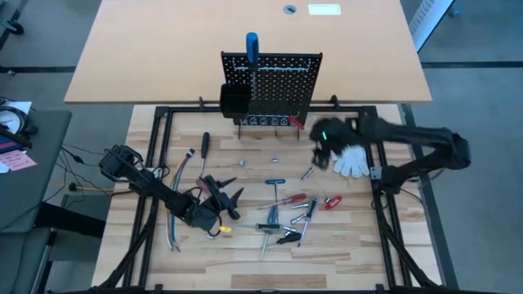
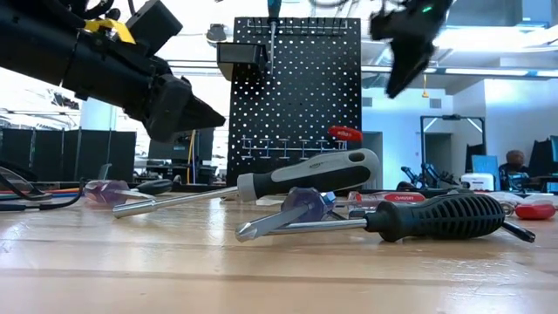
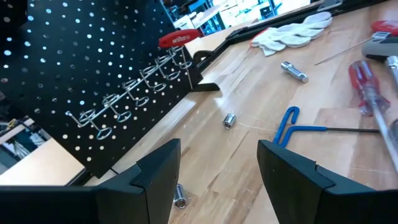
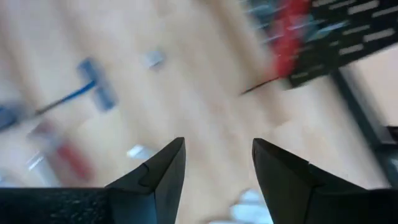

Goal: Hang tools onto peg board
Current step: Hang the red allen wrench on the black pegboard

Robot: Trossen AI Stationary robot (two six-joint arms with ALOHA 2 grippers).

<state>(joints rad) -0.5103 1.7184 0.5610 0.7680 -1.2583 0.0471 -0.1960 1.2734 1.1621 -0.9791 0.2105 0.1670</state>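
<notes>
1. Nearest the low camera lie two screwdrivers: a black-handled screwdriver (image 2: 440, 218) and, just behind it, a grey-and-black-handled screwdriver (image 2: 305, 176). Both look stiff and light. The ribbed handles should give a surer hold than the thin, smooth shafts, so I would take each at mid-handle.
2. The rest of the tools (image 1: 286, 220) are scattered across the wooden tabletop (image 1: 351, 253); several cross one another, so lifting one may drag its neighbour.
3. The left gripper (image 1: 222, 198) hovers low over the left part of that scatter. Its jaws stand apart and hold nothing.
4. A blue-handled hex key (image 3: 292, 121) and small silver bits (image 3: 229, 119) lie between the scatter and the board. The bits are round and smooth, likely to roll or slip from a pinch.
5. The right gripper (image 1: 320, 147) hangs beside a white glove (image 1: 353, 160), near the board's right foot. Its jaws are parted and empty.
6. Farthest back stands the peg board (image 1: 282, 82), upright at the tabletop's far edge. A red-handled tool (image 3: 177, 39) hangs at the right end of its lower hook row, and a blue handle (image 1: 252, 45) stands on its top.
7. The right wrist view is smeared, so the tools show only as blurs there. What the board's black bin (image 1: 234, 100) holds is hidden, and the tangled tools are hard to tell apart from above.
</notes>
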